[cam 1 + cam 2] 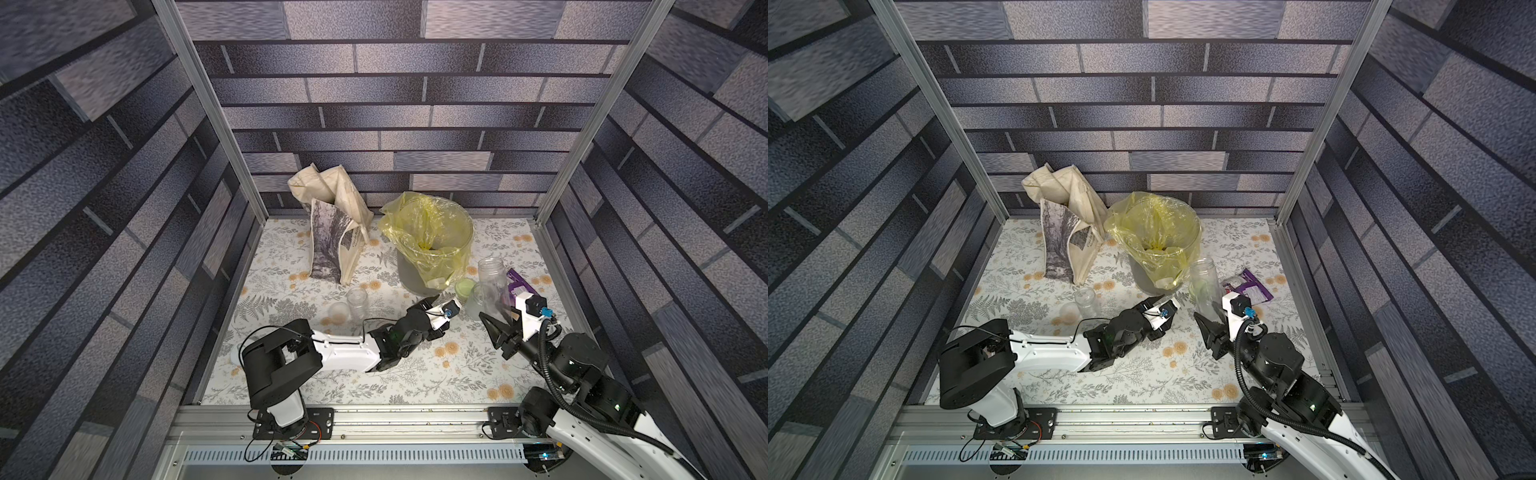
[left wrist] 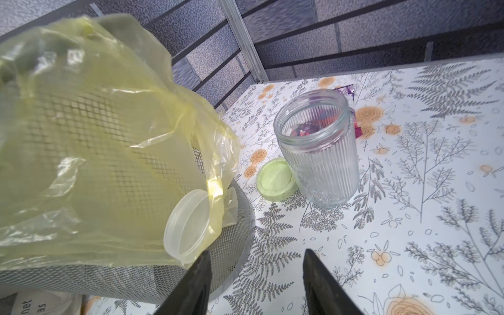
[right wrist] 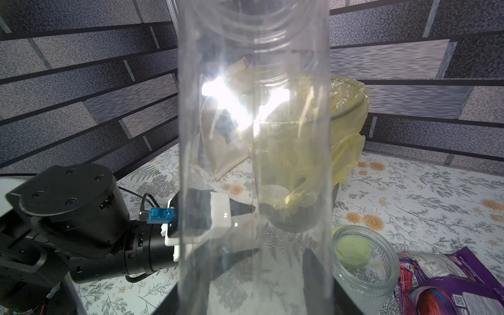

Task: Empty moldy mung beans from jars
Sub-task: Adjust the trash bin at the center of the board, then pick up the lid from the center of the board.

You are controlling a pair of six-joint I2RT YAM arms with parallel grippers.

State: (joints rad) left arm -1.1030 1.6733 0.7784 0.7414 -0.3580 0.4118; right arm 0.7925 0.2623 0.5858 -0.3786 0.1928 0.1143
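The left arm [image 1: 345,353] stretches low toward the bucket [image 1: 409,278], the left gripper [image 2: 256,252] narrowly parted and empty. The right gripper [image 1: 494,311] clamps a slim jar [image 3: 253,163] beside the ribbed jar [image 1: 492,270].

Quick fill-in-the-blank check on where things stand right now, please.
1. The right gripper is shut on a slim clear ___.
2. The ribbed jar stands upright beside its pale ___ lid.
3. The mesh bin is lined with a ___ plastic bag.
4. The left gripper has its jaws apart, holding ___.

Missing: jar; green; yellow; nothing.
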